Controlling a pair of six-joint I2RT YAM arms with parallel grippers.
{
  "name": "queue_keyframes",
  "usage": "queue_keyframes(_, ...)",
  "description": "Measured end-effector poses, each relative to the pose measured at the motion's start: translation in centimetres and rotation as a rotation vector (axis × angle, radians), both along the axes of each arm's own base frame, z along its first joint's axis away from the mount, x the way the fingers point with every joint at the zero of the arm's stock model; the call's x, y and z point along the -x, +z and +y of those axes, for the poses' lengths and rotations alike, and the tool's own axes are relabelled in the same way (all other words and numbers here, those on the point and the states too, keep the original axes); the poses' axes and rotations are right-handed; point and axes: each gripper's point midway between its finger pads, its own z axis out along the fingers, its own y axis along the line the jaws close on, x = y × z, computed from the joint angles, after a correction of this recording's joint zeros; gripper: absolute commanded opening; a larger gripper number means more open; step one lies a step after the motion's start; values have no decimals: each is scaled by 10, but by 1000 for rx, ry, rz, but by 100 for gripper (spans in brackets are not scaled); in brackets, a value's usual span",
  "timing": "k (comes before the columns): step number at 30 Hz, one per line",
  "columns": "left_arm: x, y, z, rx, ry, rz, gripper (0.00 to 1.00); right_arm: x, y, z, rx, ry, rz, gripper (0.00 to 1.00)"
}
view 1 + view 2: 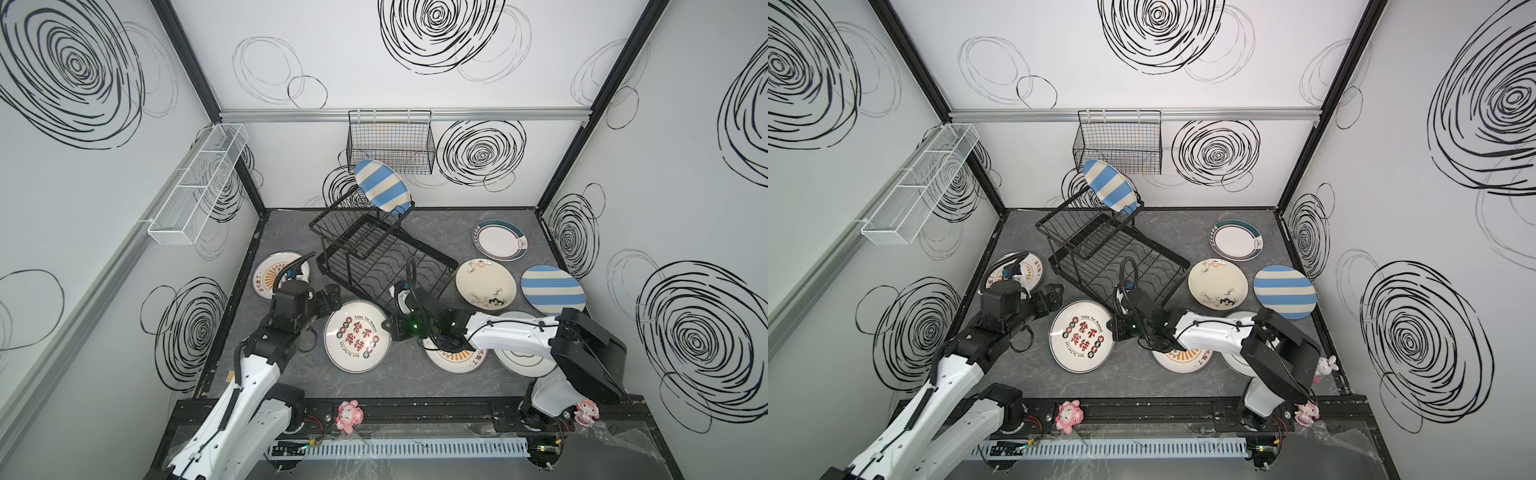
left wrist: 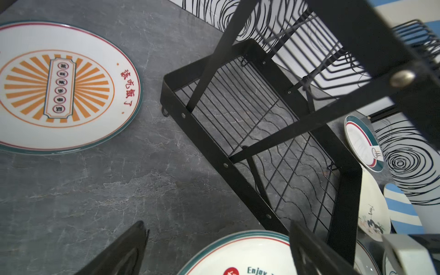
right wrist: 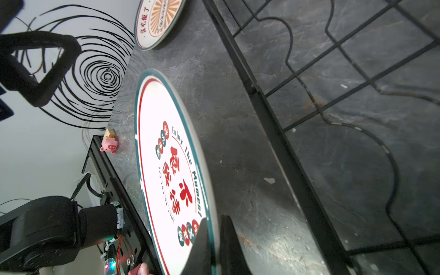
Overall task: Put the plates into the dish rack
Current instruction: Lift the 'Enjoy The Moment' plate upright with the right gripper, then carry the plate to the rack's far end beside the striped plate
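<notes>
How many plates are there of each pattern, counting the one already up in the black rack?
Blue-and-cream striped plates: 2
Orange sunburst plates: 2
Red-character plate: 1
Floral plate: 1
Teal-rimmed plate: 1
Mostly hidden plate: 1
Total: 8

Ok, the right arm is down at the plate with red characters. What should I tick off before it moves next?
1. The right pincer is shut on the rim of the round white ceramic plate with red characters: ok.
2. The left pincer is open and holds nothing: ok.
3. That plate is lifted off the grey stone-look table: cannot tell.
4. The wavy lower grid of the black wire dish rack is free of plates: ok.
5. The round blue-and-cream striped ceramic plate leans on the rack's upper tier, out of the lower slots: ok.
</notes>
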Motion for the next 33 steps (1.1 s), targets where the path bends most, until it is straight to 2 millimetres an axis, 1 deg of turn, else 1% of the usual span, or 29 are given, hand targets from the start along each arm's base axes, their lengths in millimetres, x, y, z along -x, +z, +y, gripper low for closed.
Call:
queue_keyframes(3, -3, 10, 5, -27, -2, -16, 96, 3, 16, -10, -13, -6, -39, 0)
queue_keyframes(6, -7, 12, 11, -39, 5, -14, 96, 8, 33, -24, -23, -5, -80, 0)
queue_keyframes(8, -9, 9, 15, -44, 5, -3, 96, 10, 45, -32, -30, 2, -109, 0)
queue_keyframes(11, -11, 2, 19, -50, -4, 20, 96, 6, 65, -48, -39, -3, -157, 0)
queue_keyframes(14, -13, -3, 20, -62, -16, 39, 96, -1, 82, -69, -43, -29, -210, 0)
queue_keyframes(18, -15, -4, 20, -73, -36, 42, 96, -7, 102, -99, -45, -75, -290, 0)
queue_keyframes(19, -15, -3, 20, -73, -41, 41, 96, -10, 108, -107, -42, -88, -311, 0)
queue_keyframes(22, -15, -4, 17, -62, -60, 44, 96, -18, 123, -122, -8, -112, -358, 0)
queue_keyframes(26, -18, -4, 10, -39, -89, 38, 96, -33, 151, -134, 33, -146, -431, 0)
queue_keyframes(30, -19, -5, 7, -29, -104, 42, 96, -52, 191, -143, 55, -175, -524, 0)
queue_keyframes(33, -19, -5, 6, -24, -110, 41, 96, -69, 221, -142, 71, -189, -596, 0)
